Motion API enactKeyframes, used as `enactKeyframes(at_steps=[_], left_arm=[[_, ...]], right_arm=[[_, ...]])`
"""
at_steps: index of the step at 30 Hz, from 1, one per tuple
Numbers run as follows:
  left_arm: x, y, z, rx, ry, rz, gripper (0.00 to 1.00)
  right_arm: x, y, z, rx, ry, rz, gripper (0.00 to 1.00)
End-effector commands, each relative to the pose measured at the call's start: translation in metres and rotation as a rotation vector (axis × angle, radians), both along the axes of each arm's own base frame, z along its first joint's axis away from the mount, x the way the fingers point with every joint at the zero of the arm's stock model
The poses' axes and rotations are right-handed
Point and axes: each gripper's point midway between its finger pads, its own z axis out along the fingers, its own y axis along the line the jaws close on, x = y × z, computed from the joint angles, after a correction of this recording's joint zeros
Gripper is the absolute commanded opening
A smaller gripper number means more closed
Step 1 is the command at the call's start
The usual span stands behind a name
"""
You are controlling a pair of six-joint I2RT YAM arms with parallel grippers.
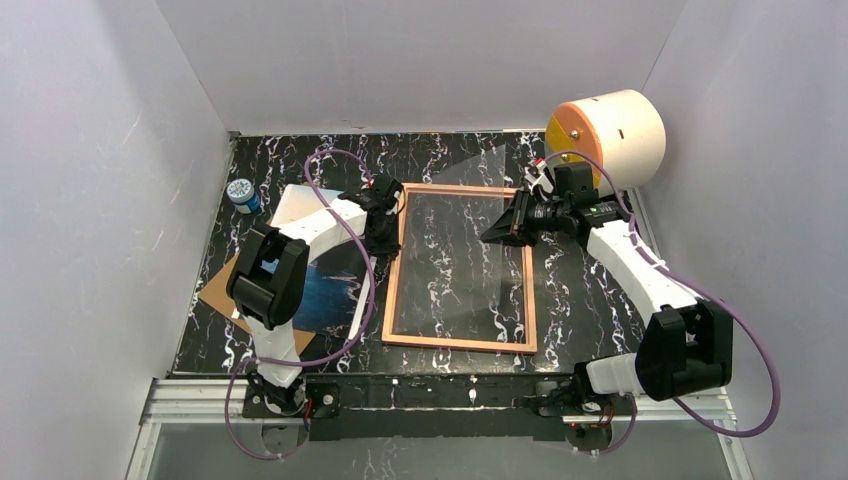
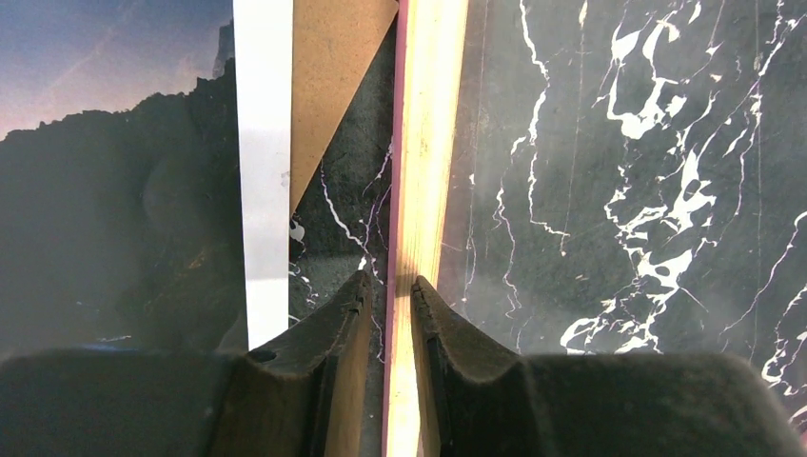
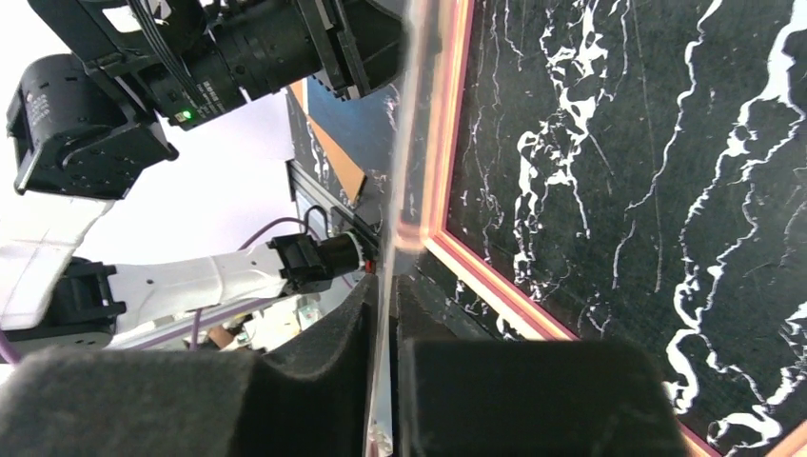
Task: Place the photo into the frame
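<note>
The frame lies flat mid-table, wood-brown back up, pink at its edges. My left gripper is at its upper left, shut on the left bar; its fingertips straddle that bar. The photo lies face up left of the frame, partly under my left arm; its dark cliffs and white border show. My right gripper is shut on a clear pane, held tilted over the frame's upper right. The pane's edge runs between the right fingers, beside the frame.
A brown backing board lies under the photo and shows in the left wrist view. A big cream cylinder with an orange face stands at the back right. A small blue-and-white jar sits back left. White walls enclose the table.
</note>
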Motion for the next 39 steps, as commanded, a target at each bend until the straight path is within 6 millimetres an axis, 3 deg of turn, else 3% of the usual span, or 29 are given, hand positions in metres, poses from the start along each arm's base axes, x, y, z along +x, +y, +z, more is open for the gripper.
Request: enactKeyframes(at_steps=[1,3,5,17,23,27,32,39], left_arm=[[-0.004,0.011,-0.020,0.063,0.042,0.014,0.21],[-0.004,0.012,-0.020,0.067,0.042,0.016,0.20],[-0.004,0.013,-0.020,0.068,0.042,0.016,0.20],[-0.005,0.012,-0.020,0.062,0.047,0.017,0.21],[-0.004,0.002,-0.017,0.012,0.041,0.002,0.24],[-0.001,-0.005,-0.013,-0.033,0.018,-0.009,0.26],[-0.002,-0.015,-0.012,-0.087,0.019,-0.040,0.26],[-0.003,-0.003,-0.025,-0.020,0.032,-0.020,0.22]], right_arm=[[-0.006,-0.006,-0.008,-0.059,-0.028,0.001,0.24],[-0.004,-0.006,-0.005,-0.056,-0.041,-0.001,0.37],[-0.002,-0.005,-0.004,-0.048,-0.055,0.000,0.43],[-0.003,0.002,-0.024,-0.001,-0.023,0.053,0.41],[-0.006,-0.004,-0.040,-0.046,-0.018,0.039,0.55],[-0.006,-0.005,-0.052,-0.063,-0.007,0.045,0.53],[-0.006,-0.005,-0.070,-0.071,0.015,0.063,0.43],[-0.009,-0.006,-0.084,-0.080,0.037,0.070,0.37]])
